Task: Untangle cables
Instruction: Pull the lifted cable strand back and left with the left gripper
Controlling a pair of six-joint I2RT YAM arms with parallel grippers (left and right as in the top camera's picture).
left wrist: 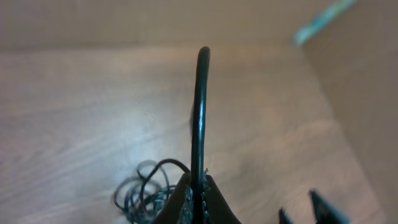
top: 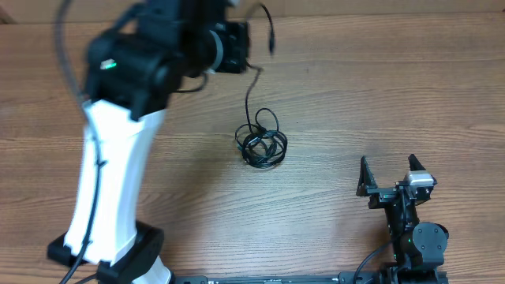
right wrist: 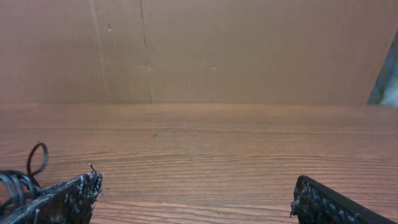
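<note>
Cables (top: 263, 146) lie in a small coiled clump on the tabletop (top: 379, 87). One strand runs from the clump straight up to the left tool (top: 245, 51), which is clamped on it, the plug end poking past. The strand's long axis points from clump to tool, so a pull away from the clump along it looks right. The right tool (top: 388, 177), fingers apart and empty, sits well off the clump's opposite side.
</note>
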